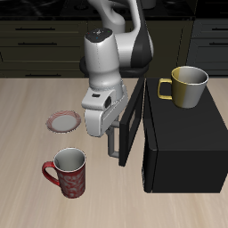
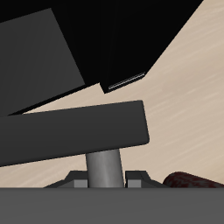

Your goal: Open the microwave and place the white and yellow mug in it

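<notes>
The black microwave (image 1: 187, 147) stands on the table with its door (image 1: 134, 120) swung partly out. On top of the microwave sits the white and yellow mug (image 1: 189, 86), upright, its handle turned toward the arm. My gripper (image 1: 112, 141) hangs in front of the door's free edge, shut on the grey bar handle (image 1: 116, 153). In the wrist view the door's dark slab (image 2: 70, 131) fills the middle. A grey handle post (image 2: 105, 166) stands between my fingertips, with the gripper (image 2: 105, 181) closed around it. The oven's opening shows black behind the door.
A red patterned mug (image 1: 68, 171) stands upright near the table's front edge, beside the arm, and a bit of its side (image 2: 188, 181) shows in the wrist view. A small pinkish plate (image 1: 64, 120) lies farther back. Dark cabinets line the back.
</notes>
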